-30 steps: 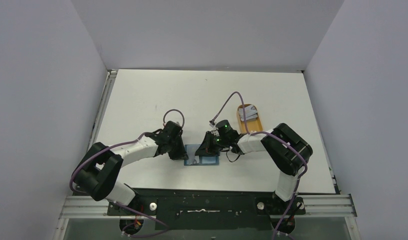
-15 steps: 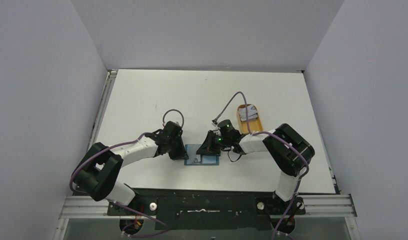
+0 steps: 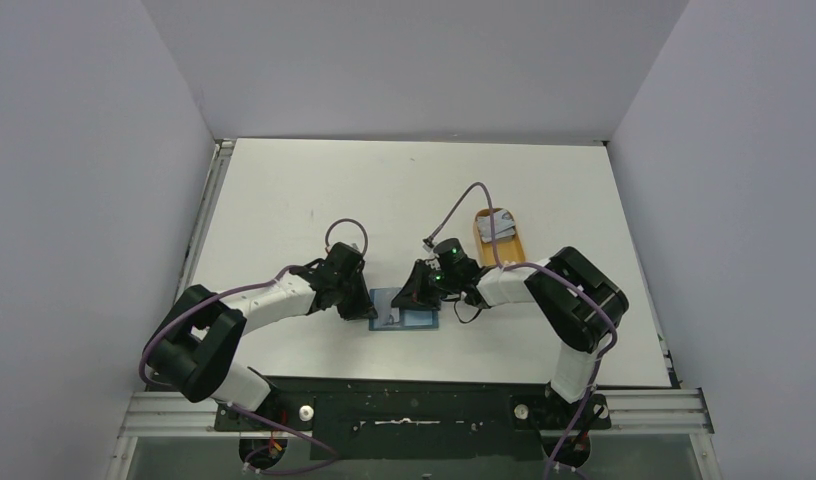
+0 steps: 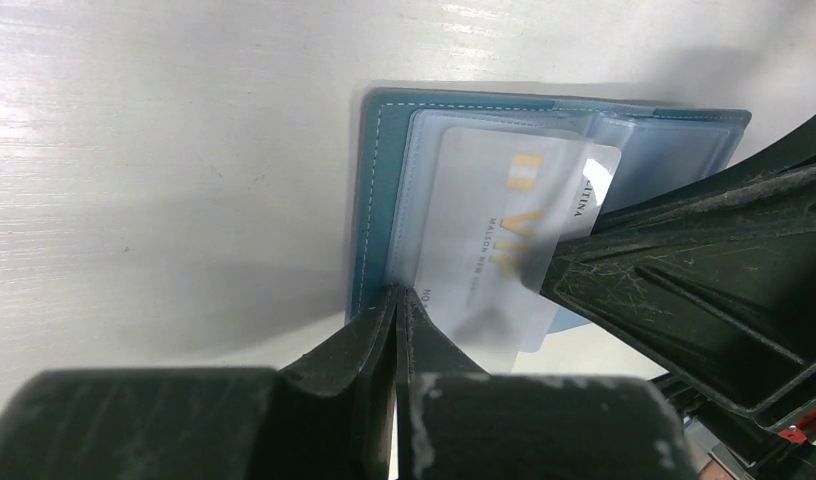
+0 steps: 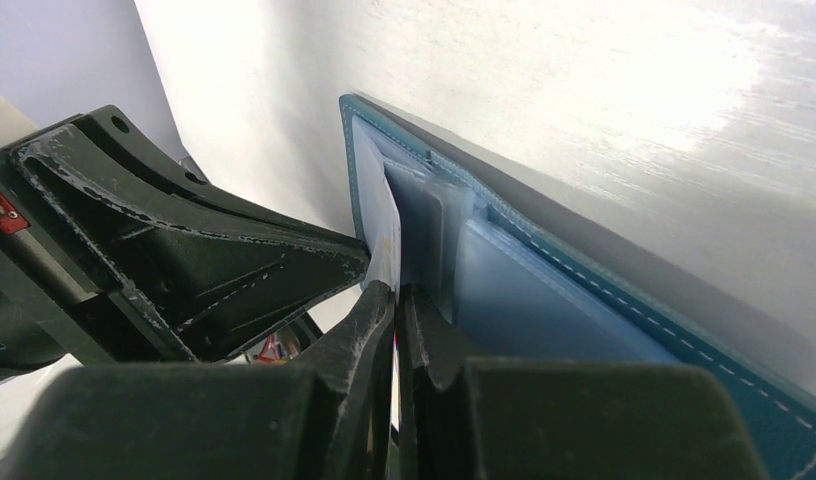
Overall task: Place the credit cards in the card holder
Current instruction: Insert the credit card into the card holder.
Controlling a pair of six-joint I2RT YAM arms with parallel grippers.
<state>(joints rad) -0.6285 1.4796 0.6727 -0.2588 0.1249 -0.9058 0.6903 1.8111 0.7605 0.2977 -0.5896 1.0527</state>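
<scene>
Each arm, the left arm [image 3: 259,298] and the right arm [image 3: 574,300] alike, pairs chunky black joint housings with white link shells, bolted to a black base plate [image 3: 414,410]. A purple cable [image 3: 346,226] loops out behind each pincer. Small green lights [image 3: 447,254] glow just behind the right pincer [image 5: 394,290]. The left pincer [image 4: 399,292] has matte black fingers [image 4: 349,355] webbed with pale scratches — a red tag [image 5: 4,200] sits behind them.

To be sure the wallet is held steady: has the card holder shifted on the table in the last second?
No. In the top view the card holder lies at the same spot relative to the orange tray.
</scene>
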